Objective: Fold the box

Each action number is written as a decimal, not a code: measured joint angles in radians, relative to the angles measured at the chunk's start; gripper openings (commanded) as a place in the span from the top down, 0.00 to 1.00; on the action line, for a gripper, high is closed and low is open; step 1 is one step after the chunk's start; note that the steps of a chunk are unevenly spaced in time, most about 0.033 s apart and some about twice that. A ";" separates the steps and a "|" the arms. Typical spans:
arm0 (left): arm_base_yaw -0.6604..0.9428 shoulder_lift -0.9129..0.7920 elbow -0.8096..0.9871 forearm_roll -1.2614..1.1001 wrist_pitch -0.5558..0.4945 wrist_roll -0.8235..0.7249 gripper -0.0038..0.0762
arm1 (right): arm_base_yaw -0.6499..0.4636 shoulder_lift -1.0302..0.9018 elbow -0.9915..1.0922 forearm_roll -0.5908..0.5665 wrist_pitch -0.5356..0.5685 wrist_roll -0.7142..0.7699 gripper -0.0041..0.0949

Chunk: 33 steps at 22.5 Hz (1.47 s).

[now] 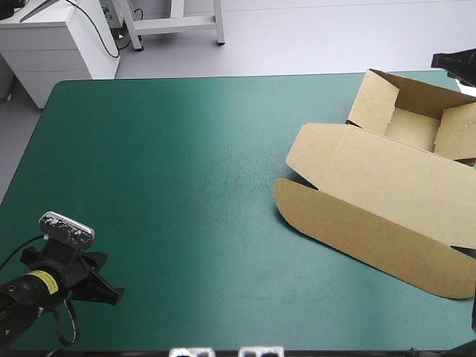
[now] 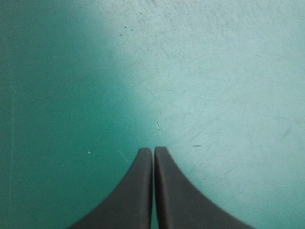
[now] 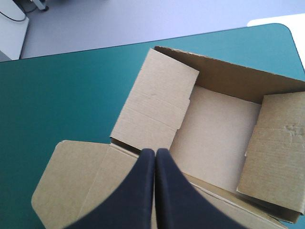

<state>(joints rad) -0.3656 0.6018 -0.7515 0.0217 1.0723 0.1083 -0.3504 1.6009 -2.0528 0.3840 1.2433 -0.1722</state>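
Brown cardboard box lying open on teal-green bench, tray far right, flat lid stretching nearward, left claw clenched empty, right claw clenched over tray.

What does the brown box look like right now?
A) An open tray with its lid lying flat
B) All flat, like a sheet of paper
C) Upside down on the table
A: the box has walls standing up around an open inside, and its lid lies spread flat on the teal-green cover.
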 measured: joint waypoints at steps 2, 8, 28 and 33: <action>0.000 0.000 0.000 -0.022 -0.009 0.000 0.96 | 0.030 -0.093 0.066 -0.018 -0.001 -0.039 0.97; 0.000 0.000 0.000 -0.068 -0.016 0.000 0.96 | 0.161 -0.392 0.455 -0.037 0.000 -0.134 0.97; 0.000 0.000 0.174 -0.235 -0.058 0.004 0.96 | 0.216 -1.206 1.341 0.018 -0.086 -0.298 0.97; 0.000 -0.001 0.220 -0.236 -0.060 0.051 0.96 | 0.216 -1.243 1.473 0.018 -0.087 -0.298 0.97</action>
<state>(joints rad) -0.3656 0.6007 -0.5311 -0.2143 1.0125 0.1594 -0.1343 0.3584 -0.5797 0.4020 1.1562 -0.4698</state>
